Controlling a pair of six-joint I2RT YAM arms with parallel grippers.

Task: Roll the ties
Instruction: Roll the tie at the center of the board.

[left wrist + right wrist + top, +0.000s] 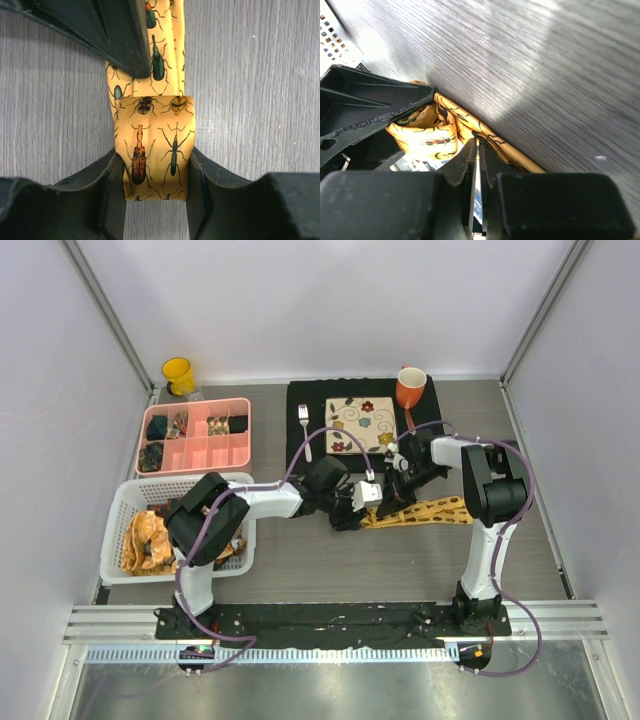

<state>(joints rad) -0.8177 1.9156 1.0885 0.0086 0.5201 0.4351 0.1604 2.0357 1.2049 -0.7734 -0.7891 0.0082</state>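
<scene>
The left pincer (156,175) is clamped on the doubled-over end of a mustard-yellow tie (155,130) printed with beetles, one finger pressed to each side of the fold. The right pincer (477,150) sits just beyond it, over the flat stretch of the same tie. Its jaws are almost together with only a thin slit between them, and I cannot tell whether they nip the fabric. The tie lies near the middle of the grey wood-grain surface (330,570). Its long axis runs left to right, with the folded end toward the left and the band broadening as it goes right; the far tip is too small to make out. At the left stands a white basket (118,530) heaped with more yellow ties (148,538), and behind it a pink compartment tray (200,402). Farther back, a black mat (312,390) carries a flowered square plate (360,425), a fork (304,430) and an orange mug (410,390). A yellow mug (178,373) stands in the back left corner. Pale walls (330,300) close in the surface on three sides.
</scene>
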